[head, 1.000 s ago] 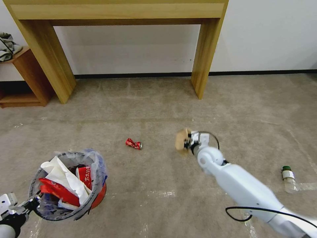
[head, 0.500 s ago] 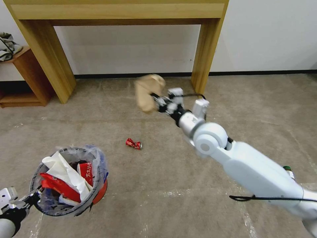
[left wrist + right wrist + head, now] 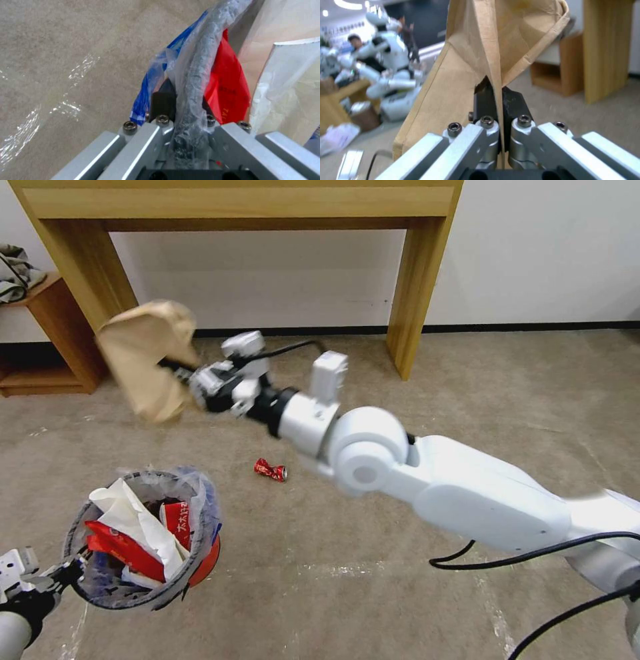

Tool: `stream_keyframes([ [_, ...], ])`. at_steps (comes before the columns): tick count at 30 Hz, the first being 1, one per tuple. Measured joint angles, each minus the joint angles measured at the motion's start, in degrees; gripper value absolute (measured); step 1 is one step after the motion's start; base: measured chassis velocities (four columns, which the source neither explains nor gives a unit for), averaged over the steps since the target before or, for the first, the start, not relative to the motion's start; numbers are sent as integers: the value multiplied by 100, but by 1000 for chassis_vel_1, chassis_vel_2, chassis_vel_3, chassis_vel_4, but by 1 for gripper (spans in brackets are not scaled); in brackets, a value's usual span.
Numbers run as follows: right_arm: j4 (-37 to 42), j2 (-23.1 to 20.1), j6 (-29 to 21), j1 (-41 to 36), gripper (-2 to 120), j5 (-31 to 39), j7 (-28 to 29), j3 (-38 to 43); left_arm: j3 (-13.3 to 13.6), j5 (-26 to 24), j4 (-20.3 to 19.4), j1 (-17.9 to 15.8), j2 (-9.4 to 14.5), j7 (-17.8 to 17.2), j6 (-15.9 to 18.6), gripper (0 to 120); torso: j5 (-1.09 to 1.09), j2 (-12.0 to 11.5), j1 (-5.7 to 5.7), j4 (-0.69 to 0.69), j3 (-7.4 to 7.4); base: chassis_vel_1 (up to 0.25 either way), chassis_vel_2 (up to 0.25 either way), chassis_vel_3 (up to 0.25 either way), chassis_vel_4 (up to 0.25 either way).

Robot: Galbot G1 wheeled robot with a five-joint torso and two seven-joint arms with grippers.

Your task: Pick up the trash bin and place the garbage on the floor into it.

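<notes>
Right gripper (image 3: 179, 370) pinches tan paper packet (image 3: 148, 357), upper left of frame, above trash bin (image 3: 143, 543). Left gripper (image 3: 63, 575) clamps bin rim, lower left. Crushed red can (image 3: 269, 470) on floor (image 3: 373, 513), centre.

Glossy white rounded arm shell (image 3: 467, 493) crossing the frame's right, trailing black cables (image 3: 533, 557); brushed-aluminium gripper brackets (image 3: 460, 147) with black hex screws (image 3: 454, 126), black fingertips (image 3: 483, 100).
</notes>
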Motion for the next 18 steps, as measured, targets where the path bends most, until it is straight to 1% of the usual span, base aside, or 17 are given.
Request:
stream_keyframes([
  [2,9,108,-152,91,0,25,131,-273,1,-19,-9,-22,24,-8,0,1,0,0,0,0,0,0,0,0,0],
  [5,8,162,-217,139,0,13,193,-447,2,-27,-12,-33,34,-10,0,1,0,0,0,0,0,0,0,0,0],
  [7,-14,310,-482,276,0,-85,447,-942,4,-40,-19,-51,49,-11,-1,1,0,0,0,0,0,0,0,0,0],
  [8,-14,310,-482,276,0,-85,447,-942,4,-40,-19,-51,49,-11,-1,1,0,0,0,0,0,0,0,0,0],
  [9,-73,373,-611,349,0,-210,578,-1198,5,-49,-35,-58,48,-12,-1,1,0,0,0,0,0,0,0,0,0],
  [10,-73,373,-611,349,0,-210,578,-1198,5,-49,-35,-58,48,-12,-1,1,0,0,0,0,0,0,0,0,0],
  [12,-197,471,-782,474,0,-320,758,-1560,4,-70,-69,-60,42,-10,-2,1,0,0,0,-1,0,0,0,0,0],
  [18,-363,630,-941,640,0,-382,879,-1894,-20,-121,-119,-67,57,-9,-4,1,0,0,0,0,0,0,0,0,0],
])
